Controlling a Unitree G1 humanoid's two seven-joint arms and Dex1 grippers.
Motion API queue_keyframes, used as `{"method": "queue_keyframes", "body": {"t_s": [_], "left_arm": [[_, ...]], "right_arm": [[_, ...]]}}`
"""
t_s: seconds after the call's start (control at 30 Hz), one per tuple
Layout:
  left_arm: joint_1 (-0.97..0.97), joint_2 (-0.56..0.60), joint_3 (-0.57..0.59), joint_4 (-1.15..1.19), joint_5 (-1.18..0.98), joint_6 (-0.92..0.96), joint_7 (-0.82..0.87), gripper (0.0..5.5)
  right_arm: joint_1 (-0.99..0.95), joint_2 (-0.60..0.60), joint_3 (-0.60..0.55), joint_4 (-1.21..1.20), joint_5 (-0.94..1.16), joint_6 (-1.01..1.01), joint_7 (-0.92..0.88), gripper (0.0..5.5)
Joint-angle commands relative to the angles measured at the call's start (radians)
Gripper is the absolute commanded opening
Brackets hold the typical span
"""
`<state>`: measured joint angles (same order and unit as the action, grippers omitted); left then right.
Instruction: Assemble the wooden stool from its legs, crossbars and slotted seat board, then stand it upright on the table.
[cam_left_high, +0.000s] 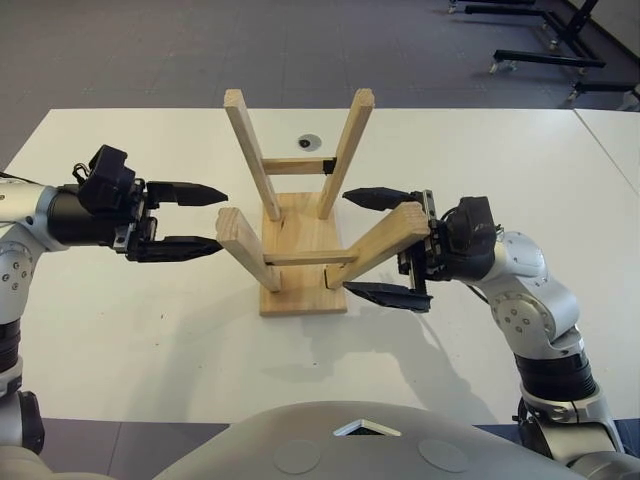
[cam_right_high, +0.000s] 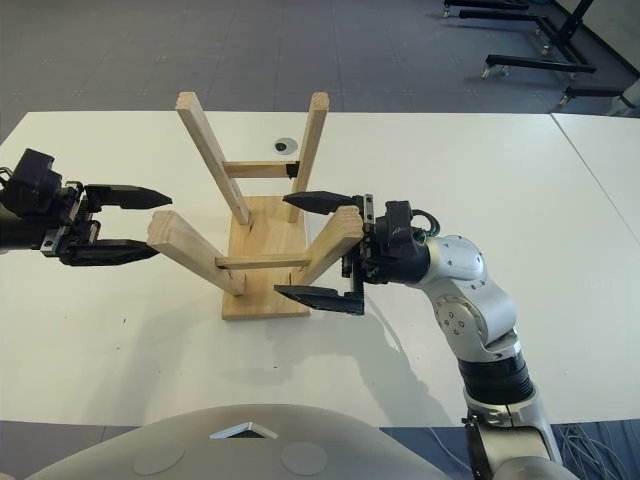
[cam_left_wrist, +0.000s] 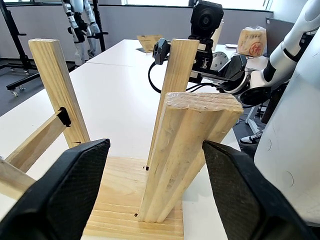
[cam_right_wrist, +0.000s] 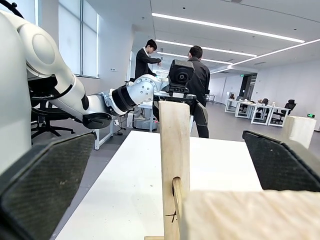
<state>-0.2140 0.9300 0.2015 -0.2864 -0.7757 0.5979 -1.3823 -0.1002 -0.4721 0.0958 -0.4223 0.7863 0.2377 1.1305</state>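
the stool (cam_left_high: 300, 235) sits assembled but upside down on the bench (cam_left_high: 120, 340), seat board (cam_left_high: 303, 292) flat against it; the left tool (cam_left_high: 222, 220) hangs spread just beside the near left leg (cam_left_high: 243, 248); the right tool (cam_left_high: 347, 240) gapes around the near right leg (cam_left_high: 388, 238), unclamped. only the flip seems left; both tools would need to clamp those legs and turn it upright together.

This looks like an open-plan robotics lab set in an office hall: a long white table (cam_left_high: 120, 330) stands on grey carpeted floor (cam_left_high: 150, 50), with black wheeled metal frames (cam_left_high: 545, 55) parked at the far right. Long strip ceiling lights (cam_right_wrist: 220, 25) and tall windows (cam_right_wrist: 70, 35) run over distant rows of desks with office chairs (cam_right_wrist: 250, 110). A white humanoid robot (cam_left_wrist: 80, 20) hangs on a black stand on the far side.
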Motion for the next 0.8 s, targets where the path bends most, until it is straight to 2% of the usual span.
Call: {"method": "queue_keyframes", "body": {"t_s": [0.03,0.33,0.8], "left_arm": [[-0.063,-0.079,-0.151,-0.106,0.008,-0.001,0.028,3.4],[-0.139,-0.18,-0.205,-0.084,0.051,0.012,0.086,3.4],[-0.173,-0.222,-0.207,-0.076,0.067,0.026,0.064,3.4]], "right_arm": [[-0.074,0.051,0.119,-0.038,-0.007,0.031,0.041,5.38],[-0.095,0.03,0.151,-0.033,-0.012,0.05,0.078,5.38],[-0.119,0.039,0.17,-0.009,-0.023,0.046,0.091,5.38]]}}
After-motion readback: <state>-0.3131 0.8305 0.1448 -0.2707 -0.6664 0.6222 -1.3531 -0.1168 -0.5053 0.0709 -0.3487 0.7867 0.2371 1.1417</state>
